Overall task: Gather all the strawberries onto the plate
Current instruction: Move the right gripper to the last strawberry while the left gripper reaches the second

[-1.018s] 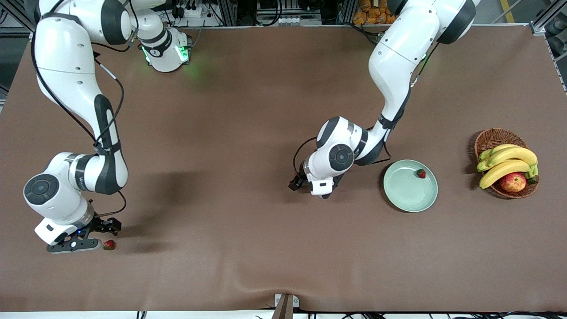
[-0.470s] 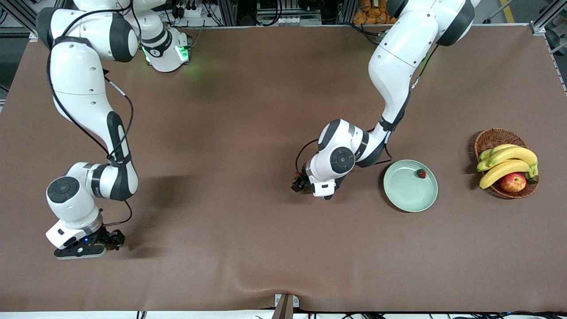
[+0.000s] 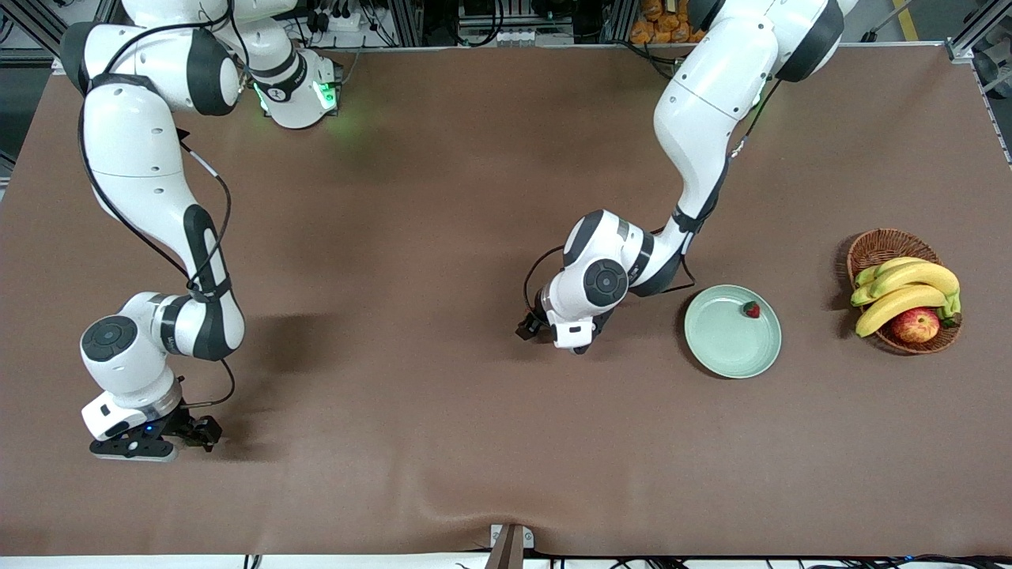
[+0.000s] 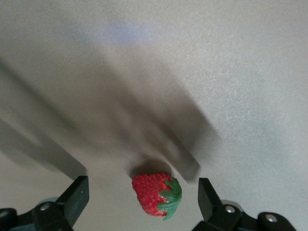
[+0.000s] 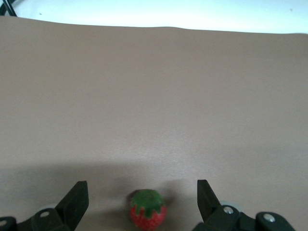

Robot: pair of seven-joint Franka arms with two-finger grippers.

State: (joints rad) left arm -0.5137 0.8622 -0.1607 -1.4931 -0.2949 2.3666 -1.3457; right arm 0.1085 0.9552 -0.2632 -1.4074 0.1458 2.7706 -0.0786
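Both the left gripper (image 4: 139, 192) and right gripper (image 5: 139, 192), jaws spread, straddle a strawberry (image 4: 157, 193); each, I judge, must next clench, then carry to the plate (image 3: 715, 348)

1 strawberry (image 3: 751, 310) in plate (image 3: 723, 348); basket (image 3: 877, 246) beside, away from left gripper.

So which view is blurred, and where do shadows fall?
Left wrist view: the strawberry is sharp, while the table carries smeared dark shadow streaks. Right wrist view: a soft shadow band around its strawberry. Front view: even light, with arm shadows beside both arms.
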